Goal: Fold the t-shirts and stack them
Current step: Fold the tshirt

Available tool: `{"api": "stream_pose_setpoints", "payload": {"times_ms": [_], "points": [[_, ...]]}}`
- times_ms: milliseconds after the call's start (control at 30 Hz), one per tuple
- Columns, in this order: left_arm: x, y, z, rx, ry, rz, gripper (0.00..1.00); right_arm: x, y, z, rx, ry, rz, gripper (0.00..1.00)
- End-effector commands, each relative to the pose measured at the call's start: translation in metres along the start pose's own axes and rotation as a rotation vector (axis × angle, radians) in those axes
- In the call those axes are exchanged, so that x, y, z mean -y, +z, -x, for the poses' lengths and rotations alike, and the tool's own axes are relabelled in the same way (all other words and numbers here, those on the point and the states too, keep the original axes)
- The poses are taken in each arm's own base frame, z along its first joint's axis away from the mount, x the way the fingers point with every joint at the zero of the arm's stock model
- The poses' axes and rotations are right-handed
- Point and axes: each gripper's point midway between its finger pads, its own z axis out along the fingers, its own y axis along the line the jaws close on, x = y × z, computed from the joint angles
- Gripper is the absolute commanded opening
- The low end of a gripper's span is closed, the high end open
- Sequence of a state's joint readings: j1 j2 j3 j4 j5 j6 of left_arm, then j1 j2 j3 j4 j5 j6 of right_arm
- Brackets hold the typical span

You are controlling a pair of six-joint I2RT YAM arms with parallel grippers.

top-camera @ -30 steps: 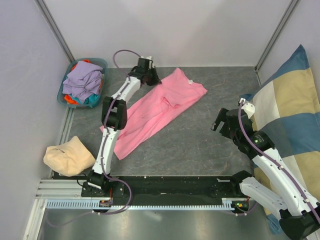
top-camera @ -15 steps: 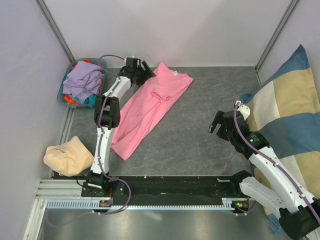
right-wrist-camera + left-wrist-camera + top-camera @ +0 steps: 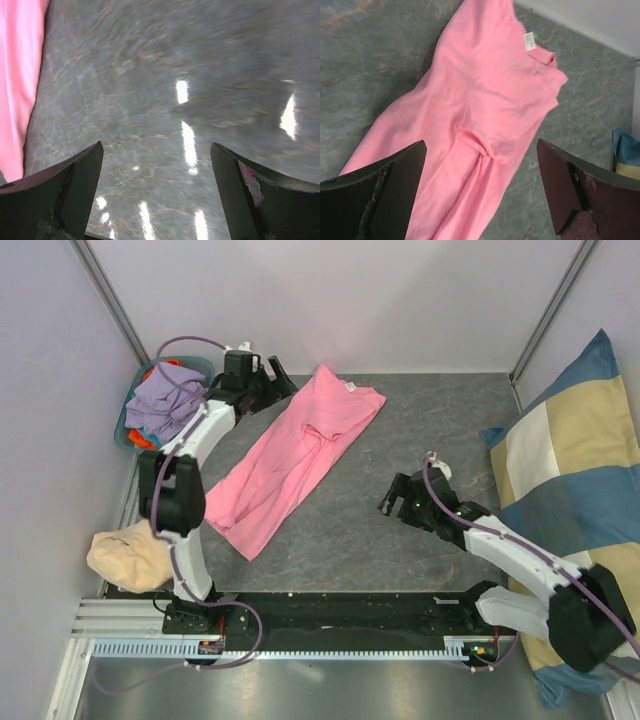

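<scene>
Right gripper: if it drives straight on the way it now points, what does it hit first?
Probably the bare table top: only grey surface shows between the open right gripper fingers. The pink t-shirt sits off that line. Depth is unclear.

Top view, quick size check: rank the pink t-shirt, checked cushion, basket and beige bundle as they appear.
1. checked cushion, even cropped by the frame.
2. pink t-shirt.
3. basket and beige bundle look about alike; not ranking them.
</scene>
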State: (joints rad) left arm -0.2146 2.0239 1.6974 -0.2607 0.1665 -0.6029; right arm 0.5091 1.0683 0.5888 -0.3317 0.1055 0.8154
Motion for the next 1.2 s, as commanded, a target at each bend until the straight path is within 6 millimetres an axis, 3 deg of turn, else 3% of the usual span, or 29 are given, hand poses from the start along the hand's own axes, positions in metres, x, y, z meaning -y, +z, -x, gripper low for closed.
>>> {"api": "stream_pose_setpoints", "payload": {"times_ms": [0,33,67,133,167,233,267,300,333,500,733,1000,1167], "points": [[0.028,-0.086,0.040,0.197,0.148,-0.046,1.00,-0.067,0.024,-0.001,0.007,0.021,0.180,0.97],[0.017,-0.092,0.025,0.174,0.153,-0.026,1.00,-0.081,0.028,-0.001,0.013,0.027,0.212,0.97],[0.029,-0.121,0.033,0.224,0.169,-0.051,1.00,-0.083,0.040,-0.020,-0.039,0.008,0.191,0.97],[0.019,-0.137,0.015,0.212,0.176,-0.035,1.00,-0.109,0.049,-0.021,-0.026,0.031,0.244,0.97],[0.027,-0.160,0.018,0.246,0.183,-0.057,1.00,-0.119,0.058,-0.037,-0.058,0.011,0.243,0.97],[0.018,-0.176,0.004,0.238,0.190,-0.042,1.00,-0.133,0.066,-0.046,-0.062,0.023,0.249,0.96],[0.015,-0.184,0.000,0.244,0.190,-0.034,1.00,-0.143,0.074,-0.061,-0.084,0.007,0.244,0.96],[0.021,-0.205,0.003,0.280,0.198,-0.057,1.00,-0.147,0.077,-0.067,-0.087,0.006,0.239,0.95],[0.015,-0.209,-0.009,0.259,0.199,-0.051,1.00,-0.153,0.081,-0.070,-0.082,0.019,0.240,0.94],[0.014,-0.251,-0.023,0.287,0.220,-0.070,1.00,-0.177,0.109,-0.099,-0.123,0.024,0.230,0.86],[0.007,-0.268,-0.028,0.286,0.252,-0.039,1.00,-0.180,0.135,-0.108,-0.117,0.021,0.182,0.75],[0.002,-0.269,-0.040,0.261,0.247,-0.040,1.00,-0.189,0.157,-0.103,-0.080,0.009,0.146,0.56],[-0.003,-0.272,-0.044,0.257,0.256,-0.024,1.00,-0.191,0.172,-0.108,-0.088,-0.013,0.133,0.49]]}}
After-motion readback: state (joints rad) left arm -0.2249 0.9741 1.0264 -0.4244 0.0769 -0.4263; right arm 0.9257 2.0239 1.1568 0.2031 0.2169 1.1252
